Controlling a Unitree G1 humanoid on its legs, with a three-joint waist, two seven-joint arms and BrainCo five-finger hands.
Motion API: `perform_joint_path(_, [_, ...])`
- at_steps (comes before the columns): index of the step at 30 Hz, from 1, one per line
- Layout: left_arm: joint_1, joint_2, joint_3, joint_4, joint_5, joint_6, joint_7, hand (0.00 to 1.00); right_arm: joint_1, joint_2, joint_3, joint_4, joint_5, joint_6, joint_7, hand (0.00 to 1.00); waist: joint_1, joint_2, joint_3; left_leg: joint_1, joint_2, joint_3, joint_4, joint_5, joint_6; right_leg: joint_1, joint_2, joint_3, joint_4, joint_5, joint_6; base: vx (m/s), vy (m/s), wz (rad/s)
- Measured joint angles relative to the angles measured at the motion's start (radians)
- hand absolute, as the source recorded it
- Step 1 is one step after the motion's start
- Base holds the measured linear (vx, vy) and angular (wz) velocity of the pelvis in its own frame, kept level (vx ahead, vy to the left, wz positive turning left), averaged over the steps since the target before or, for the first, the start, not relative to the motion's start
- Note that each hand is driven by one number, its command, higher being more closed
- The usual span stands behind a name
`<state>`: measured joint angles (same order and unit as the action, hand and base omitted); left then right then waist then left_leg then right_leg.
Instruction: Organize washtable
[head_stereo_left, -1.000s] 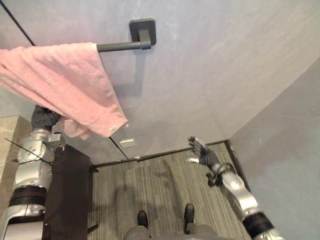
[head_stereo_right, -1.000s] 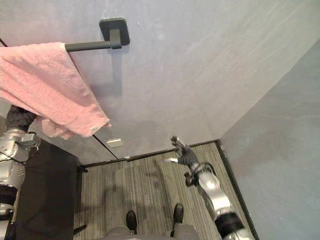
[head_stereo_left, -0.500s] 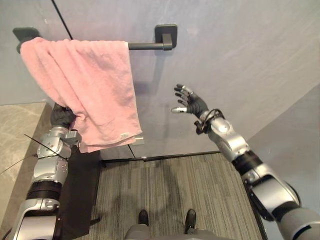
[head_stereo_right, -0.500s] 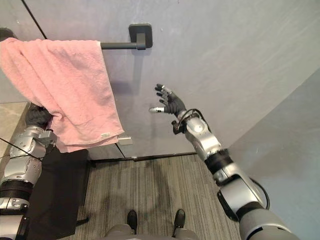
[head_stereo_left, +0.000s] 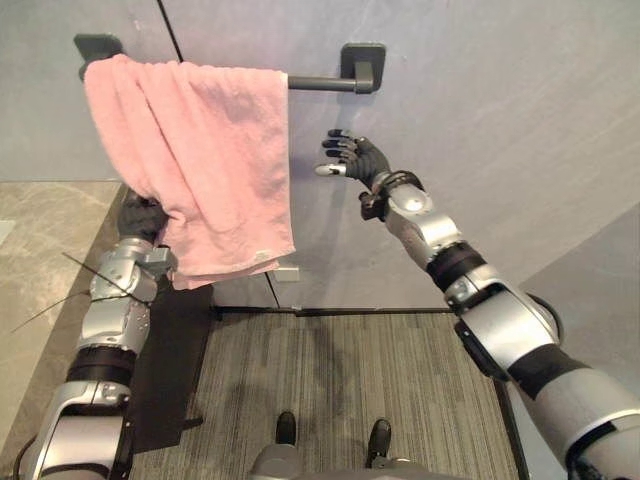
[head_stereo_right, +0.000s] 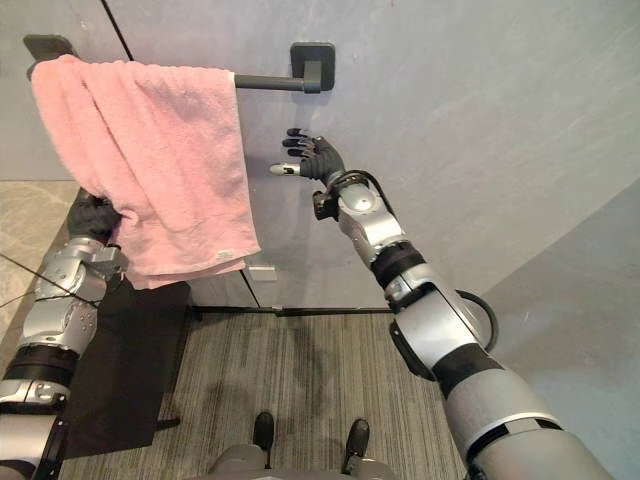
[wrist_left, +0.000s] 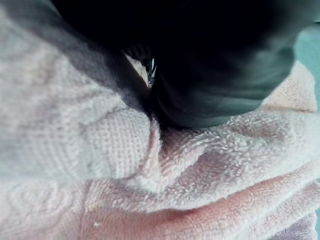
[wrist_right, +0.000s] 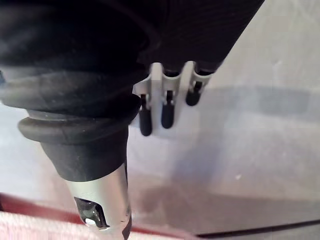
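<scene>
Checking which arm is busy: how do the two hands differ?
Left hand sits low, tucked behind the towel's lower edge; right hand is higher, under the bar, apart from the towel. Right hand is open and empty; left hand is partly hidden by cloth. Only the right has been raised.

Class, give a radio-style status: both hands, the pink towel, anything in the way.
Left hand tucked behind pink towel's lower edge. Right hand open, beside towel, below wall bar, touching nothing. Towel draped over bar. Nothing between.

No readable text; small tag (head_stereo_left: 262, 254) on pink towel (head_stereo_left: 200, 150) illegible
</scene>
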<state>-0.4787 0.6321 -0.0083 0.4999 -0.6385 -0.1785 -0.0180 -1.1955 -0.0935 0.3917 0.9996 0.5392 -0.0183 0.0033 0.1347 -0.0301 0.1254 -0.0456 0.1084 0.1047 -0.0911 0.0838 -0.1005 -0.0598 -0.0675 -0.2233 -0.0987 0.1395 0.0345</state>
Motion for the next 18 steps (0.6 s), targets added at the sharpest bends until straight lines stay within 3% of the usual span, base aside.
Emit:
perform_joint_path(4, [-0.095,-0.041,-0.053,0.075,0.002,0.003,0.021,1.00,-0.052,0.111,-0.036,0.050,0.011,0.000,-0.021,0.00,0.008,0.001,0.001,-0.018,0.002,-0.024,0.000,0.009,-0.003,-0.002,0.001,-0.026,0.000,-0.002,-0.004,-0.02,0.010,0.18])
perform_joint_path(8, [-0.147,-0.042,-0.070,0.130,0.004,0.007,0.026,1.00,-0.079,0.158,-0.035,0.057,0.021,0.000,-0.021,0.00,0.012,0.002,0.001,-0.027,0.001,-0.032,0.000,0.013,-0.002,-0.005,0.000,-0.038,0.000,-0.003,-0.004,0.00,0.018,0.10])
perform_joint_path(9, [-0.164,-0.043,-0.072,0.148,0.004,0.007,0.029,1.00,-0.094,0.166,-0.035,0.058,0.022,0.000,-0.021,1.00,0.012,0.002,0.001,-0.035,0.001,-0.037,0.000,0.016,-0.001,-0.010,0.000,-0.043,0.000,-0.003,-0.004,-0.01,0.017,0.10])
perform_joint_path(18, [-0.248,-0.084,-0.082,0.216,0.023,0.007,0.063,1.00,-0.155,0.202,-0.043,0.058,0.017,-0.004,-0.030,1.00,0.008,0.001,0.021,-0.047,0.000,-0.053,0.000,0.026,-0.002,-0.013,-0.001,-0.057,0.000,-0.003,-0.004,0.00,0.008,0.05])
